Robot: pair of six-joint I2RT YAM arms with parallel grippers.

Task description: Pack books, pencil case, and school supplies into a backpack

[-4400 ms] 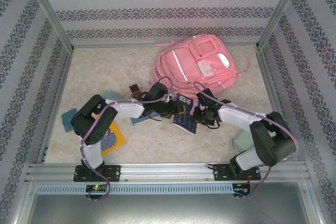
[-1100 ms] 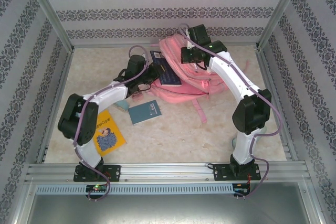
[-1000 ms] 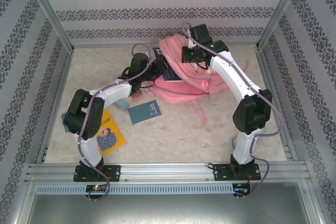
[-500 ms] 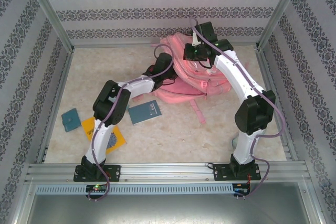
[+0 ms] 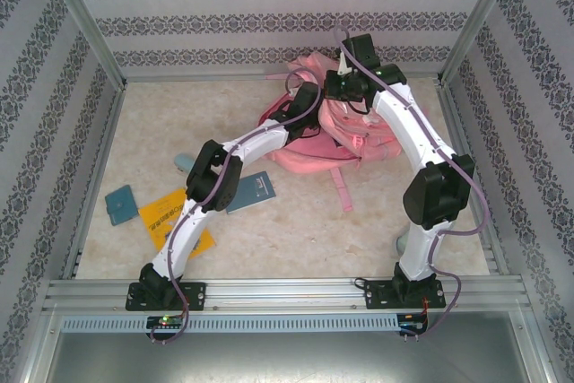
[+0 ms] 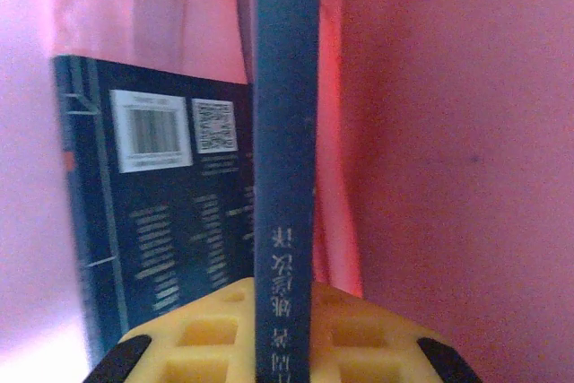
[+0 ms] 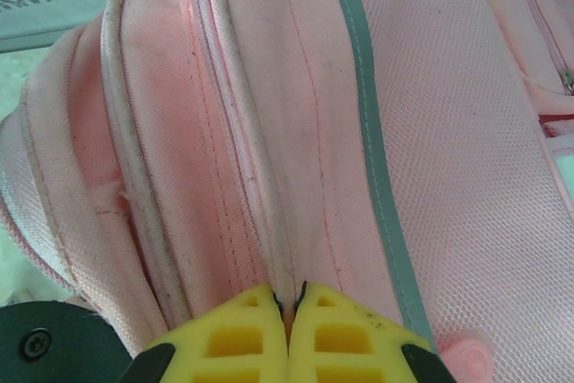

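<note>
the left gripper (image 6: pixel 283 309) is clamped on a thin dark navy book (image 6: pixel 285 132), which stands edge-on between its yellow fingers (image 6: pixel 229 302), spine towards the camera. all around it is the pink inside of the large pink fabric backpack (image 5: pixel 359 141). just beside it on the left a second dark navy book (image 6: pixel 161 213) lies flat against the lining, its white barcode labels showing.

from above, the left arm stretches across the table (image 5: pixel 377 221) with the left gripper (image 5: pixel 309 96) buried in the bag's open top at the far side. the right gripper (image 5: pixel 343 87) sits over the same opening, its jaws pinched tight on a seam of the backpack's fabric (image 7: pixel 269 132).

outside the bag, a yellow book (image 5: pixel 166 214), a grey-teal book (image 5: pixel 119 204) and a blue-teal book (image 5: pixel 256 187) lie flat on the table.
</note>
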